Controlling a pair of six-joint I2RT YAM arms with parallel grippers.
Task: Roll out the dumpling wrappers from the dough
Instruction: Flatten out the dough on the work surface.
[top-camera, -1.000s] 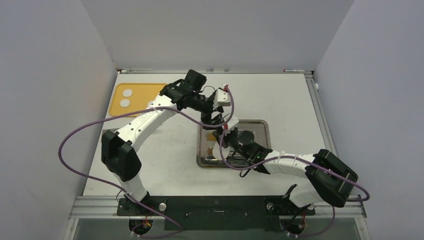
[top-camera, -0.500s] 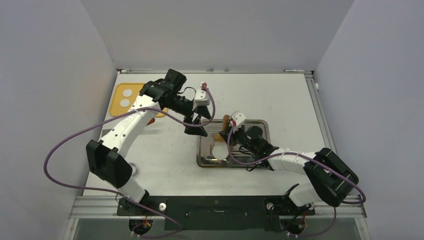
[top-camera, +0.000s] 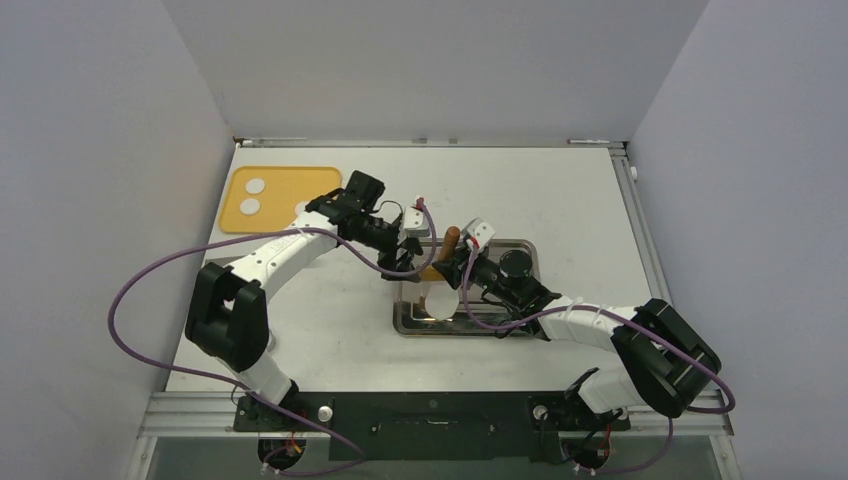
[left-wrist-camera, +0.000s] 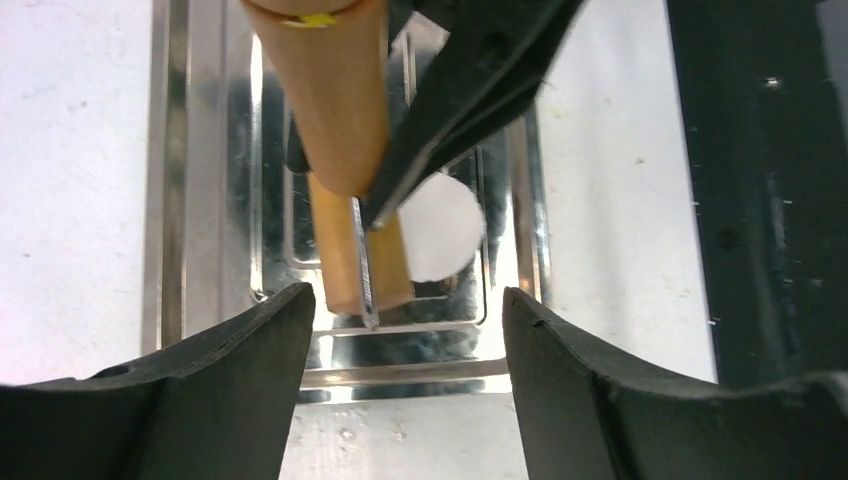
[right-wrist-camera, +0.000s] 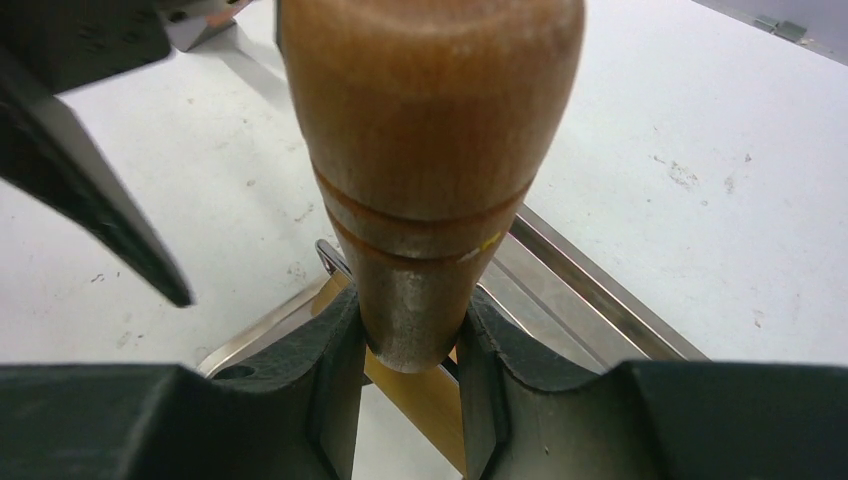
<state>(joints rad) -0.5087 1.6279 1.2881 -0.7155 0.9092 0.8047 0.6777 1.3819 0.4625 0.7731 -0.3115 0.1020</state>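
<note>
The white table (top-camera: 560, 200) carries a metal tray (top-camera: 415, 329) near its centre and a yellow board (top-camera: 290, 185) out toward ten o'clock. Both arms reach in over the tray.

The right gripper (right-wrist-camera: 410, 345) is clamped on the handle of a wooden roller (top-camera: 451, 240). The left gripper (left-wrist-camera: 407, 300) hangs at the tray's ten o'clock corner with its jaws apart and nothing between them.

From above, the roller's barrel runs roughly from nine to three o'clock across the tray. The gripped handle is on the twelve o'clock side and sits higher than the barrel. I cannot tell whether the barrel touches the tray floor.

One flattened wrapper (left-wrist-camera: 440, 225) lies inside the tray, just beside the roller's barrel, at about four o'clock from it in the left wrist view. The roller is therefore alongside the sheet, not across it. To roll further, I judge it needs a short sideways shift and a lowering of the handle. The right arm is the nearer one.

Three dough lumps (top-camera: 256, 185) sit unrolled on the yellow board, well apart from the tray.
</note>
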